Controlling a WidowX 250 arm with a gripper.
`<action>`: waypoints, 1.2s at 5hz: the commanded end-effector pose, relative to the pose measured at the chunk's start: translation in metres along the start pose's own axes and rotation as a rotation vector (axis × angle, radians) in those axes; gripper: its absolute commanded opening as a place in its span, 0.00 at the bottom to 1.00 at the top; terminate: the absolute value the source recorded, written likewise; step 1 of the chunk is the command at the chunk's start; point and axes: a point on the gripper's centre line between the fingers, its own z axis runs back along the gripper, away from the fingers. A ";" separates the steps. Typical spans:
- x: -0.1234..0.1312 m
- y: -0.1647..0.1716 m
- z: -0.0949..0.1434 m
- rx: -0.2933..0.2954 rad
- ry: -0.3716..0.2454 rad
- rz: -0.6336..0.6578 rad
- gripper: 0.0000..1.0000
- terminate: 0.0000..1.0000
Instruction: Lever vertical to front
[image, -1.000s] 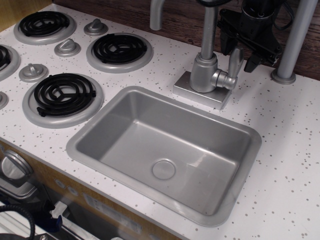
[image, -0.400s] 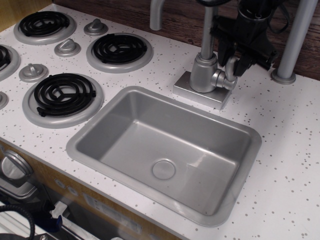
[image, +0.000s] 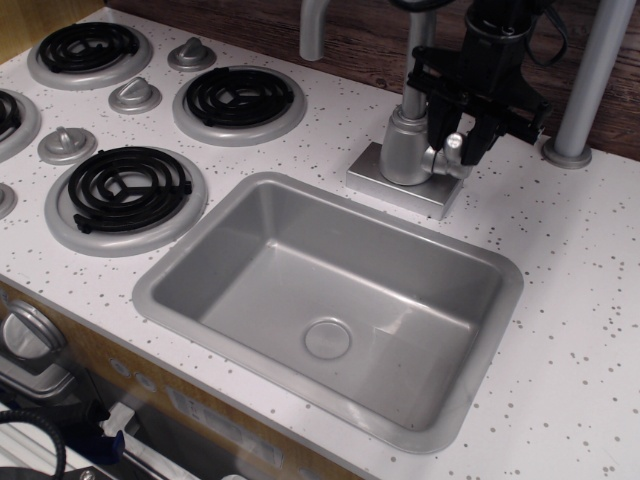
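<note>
The lever (image: 455, 144) is a short silver-grey rod on a rounded pivot knob (image: 447, 162) at the right side of the cylindrical faucet body (image: 405, 145). My black gripper (image: 456, 138) comes down from above and straddles the lever, with one finger (image: 438, 128) on its left and one on its right. The fingers sit close against it and leave the rod showing between them. Its end is tipped toward the camera. The gripper looks shut on the lever.
The faucet stands on a square base behind the grey sink (image: 200, 225). The curved spout (image: 313, 30) rises at the back, and a grey post (image: 585, 90) stands to the right. Stove burners (image: 128, 188) and round knobs (image: 135, 95) lie to the left.
The gripper has come down and to the left from behind the faucet. Its fingers have narrowed around the lever, which stood upright and fully visible before.
</note>
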 end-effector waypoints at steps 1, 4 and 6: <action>-0.002 0.006 -0.003 -0.052 -0.057 0.034 0.00 0.00; -0.008 0.003 -0.002 -0.047 -0.053 0.062 1.00 0.00; -0.019 -0.006 0.031 0.051 -0.043 0.083 1.00 0.00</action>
